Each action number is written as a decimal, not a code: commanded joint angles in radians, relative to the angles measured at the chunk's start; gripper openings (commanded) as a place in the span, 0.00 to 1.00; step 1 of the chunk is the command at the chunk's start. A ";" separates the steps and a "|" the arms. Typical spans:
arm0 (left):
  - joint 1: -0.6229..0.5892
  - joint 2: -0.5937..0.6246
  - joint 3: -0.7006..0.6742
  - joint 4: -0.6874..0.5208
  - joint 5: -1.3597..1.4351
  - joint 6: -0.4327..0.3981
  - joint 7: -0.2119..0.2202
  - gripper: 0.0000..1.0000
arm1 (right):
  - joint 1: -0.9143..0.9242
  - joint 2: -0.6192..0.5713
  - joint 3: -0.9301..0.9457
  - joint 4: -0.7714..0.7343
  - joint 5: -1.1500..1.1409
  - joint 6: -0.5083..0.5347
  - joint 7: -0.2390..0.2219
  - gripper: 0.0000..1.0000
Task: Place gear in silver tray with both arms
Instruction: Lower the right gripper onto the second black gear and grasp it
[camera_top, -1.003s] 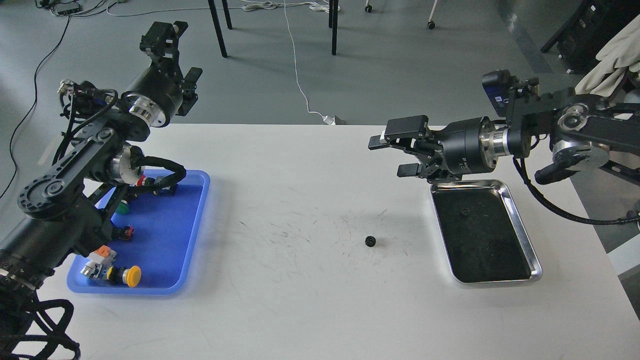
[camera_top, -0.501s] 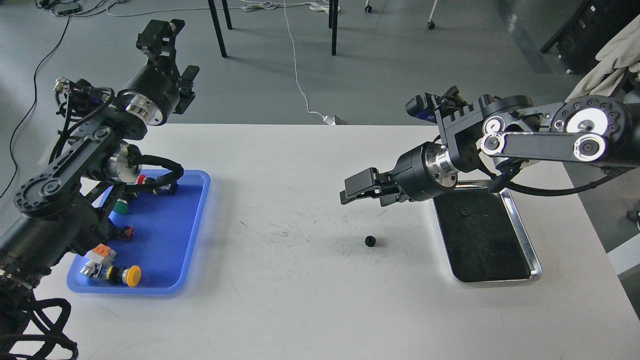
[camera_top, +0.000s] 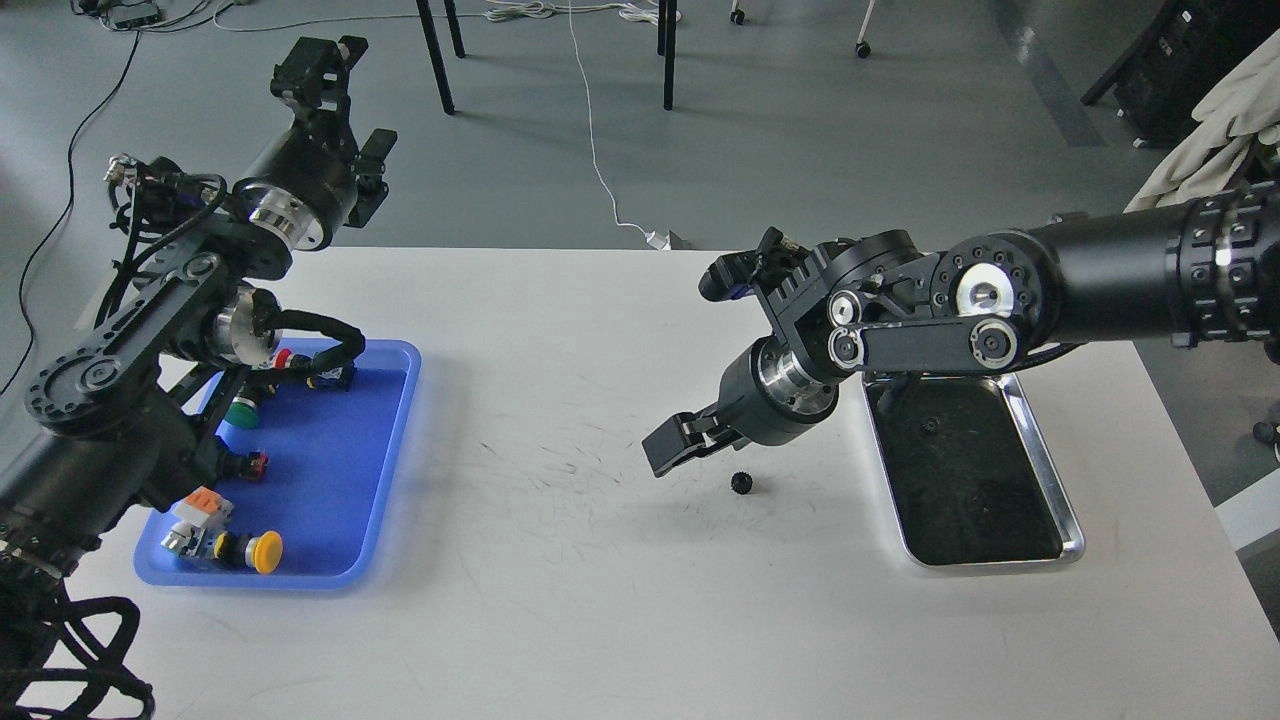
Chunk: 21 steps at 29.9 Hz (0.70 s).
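Gear (camera_top: 741, 483) lies on the surface just right of and below the right gripper (camera_top: 683, 447), jaws apparently narrow; left gripper (camera_top: 335, 110) far off, jaws indistinct.

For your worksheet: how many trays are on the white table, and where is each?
2. The blue tray lies on the table's left side with push buttons in it; the silver tray lies on the right, partly under the right arm.
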<state>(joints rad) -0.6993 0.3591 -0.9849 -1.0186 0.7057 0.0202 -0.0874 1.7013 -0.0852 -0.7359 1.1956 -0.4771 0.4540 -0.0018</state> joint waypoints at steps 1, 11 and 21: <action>-0.002 -0.002 0.002 0.000 0.001 0.000 0.000 0.98 | -0.020 0.018 -0.007 -0.024 0.000 0.002 0.000 0.95; -0.003 -0.005 0.002 0.000 0.001 0.000 0.000 0.98 | -0.075 0.025 -0.008 -0.067 -0.014 0.002 0.000 0.95; -0.002 -0.003 0.002 0.002 0.001 0.000 0.000 0.98 | -0.118 0.058 -0.008 -0.125 -0.014 0.002 0.000 0.94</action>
<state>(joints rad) -0.7027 0.3557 -0.9834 -1.0178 0.7072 0.0199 -0.0874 1.5953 -0.0391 -0.7441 1.0843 -0.4913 0.4556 -0.0015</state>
